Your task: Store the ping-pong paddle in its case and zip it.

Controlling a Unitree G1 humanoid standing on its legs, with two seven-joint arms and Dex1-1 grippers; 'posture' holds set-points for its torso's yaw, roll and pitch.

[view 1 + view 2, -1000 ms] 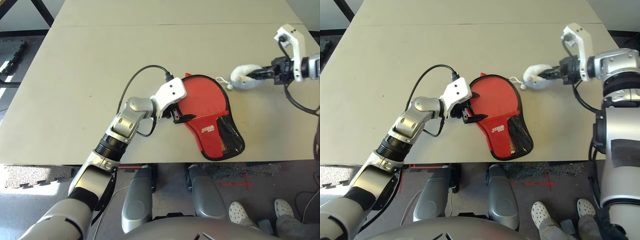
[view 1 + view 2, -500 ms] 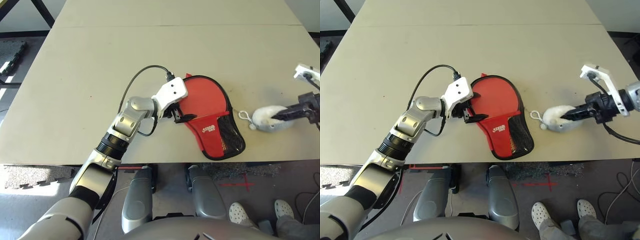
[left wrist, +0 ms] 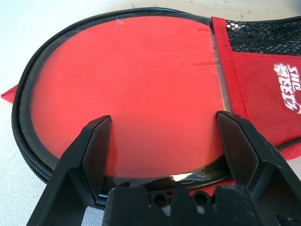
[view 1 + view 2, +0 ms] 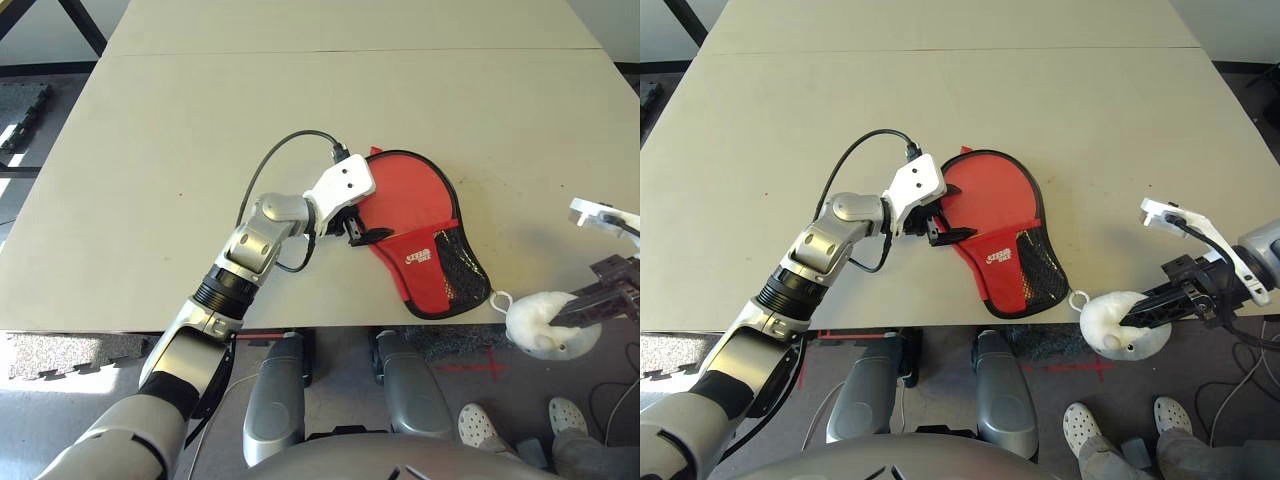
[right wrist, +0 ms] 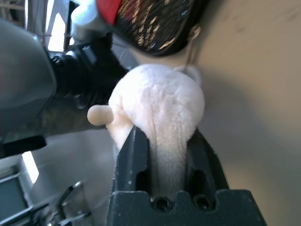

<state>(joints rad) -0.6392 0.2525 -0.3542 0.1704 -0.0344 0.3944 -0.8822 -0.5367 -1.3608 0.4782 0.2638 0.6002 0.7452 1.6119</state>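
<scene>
The red case (image 4: 425, 262), with black zipper edging and a mesh pocket (image 4: 462, 270), lies flat near the table's front edge. A smooth round red face, the ping-pong paddle (image 3: 136, 89), rests inside the zipper rim. Red fabric with a white logo covers one side of it, and its handle is hidden. My left gripper (image 4: 352, 230) is open at the case's left edge, its fingers (image 3: 94, 146) spread over the paddle's rim. My right gripper (image 4: 1140, 318) is shut on a white plush toy animal, held just past the table's front edge at the right.
The left wrist's black cable (image 4: 285, 150) loops over the table (image 4: 200, 110) behind the arm. A person's white shoes (image 4: 565, 415) stand on the floor at the lower right, beside a red tape cross (image 4: 480, 367).
My right gripper carried the white plush toy from beside the case's far right corner, toward me and past the table's front edge. The left arm and case stayed still.
</scene>
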